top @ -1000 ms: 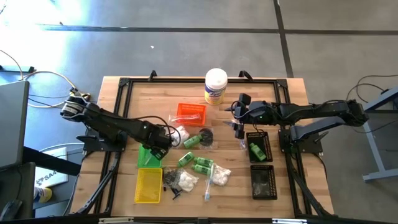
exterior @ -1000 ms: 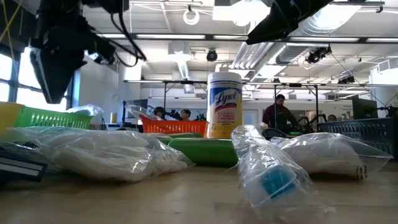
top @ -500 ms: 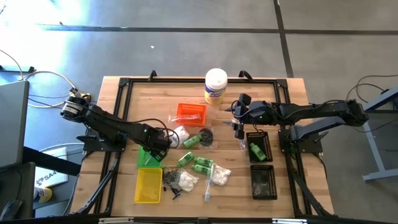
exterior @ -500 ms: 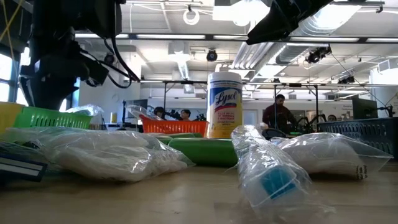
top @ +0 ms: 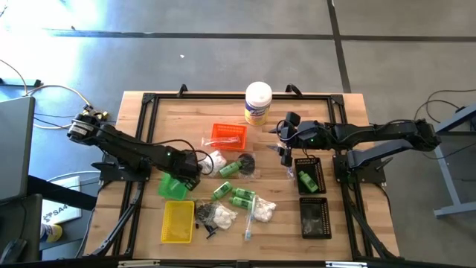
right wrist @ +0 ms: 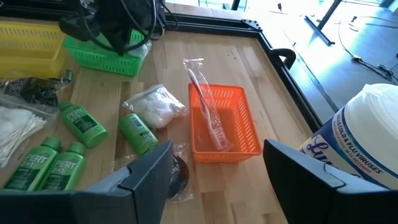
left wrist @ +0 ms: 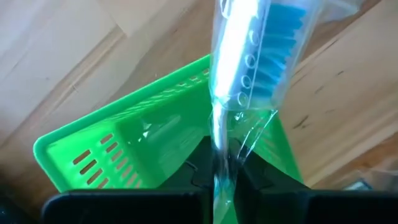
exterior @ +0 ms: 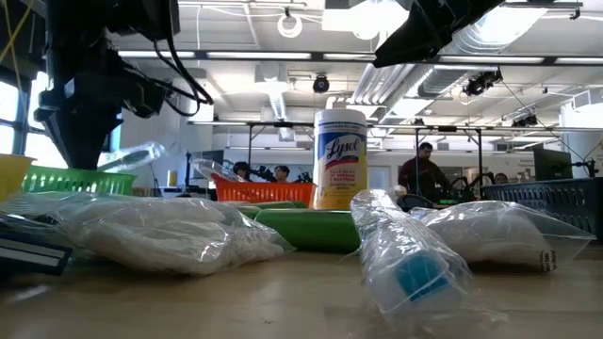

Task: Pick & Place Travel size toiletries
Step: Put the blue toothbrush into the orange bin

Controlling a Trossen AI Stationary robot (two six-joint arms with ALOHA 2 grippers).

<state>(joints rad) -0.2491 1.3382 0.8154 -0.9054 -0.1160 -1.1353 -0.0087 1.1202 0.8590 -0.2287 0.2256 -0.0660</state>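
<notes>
- Left gripper (left wrist: 222, 177) clamped on clear-wrapped toothbrush (left wrist: 249, 46), over green tray (left wrist: 143, 143).
- Right gripper (right wrist: 211, 165) part open, empty, near the orange tray (right wrist: 227, 121).

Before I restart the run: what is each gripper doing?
Left gripper: shut on a wrapped toothbrush, above the green tray.
Right gripper: open, empty, near the orange tray.

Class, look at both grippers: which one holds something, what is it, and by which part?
The left gripper pinches a clear-wrapped toothbrush by the wrapper's end below the bristled head, above the green tray. The right gripper is open, holding nothing.
</notes>
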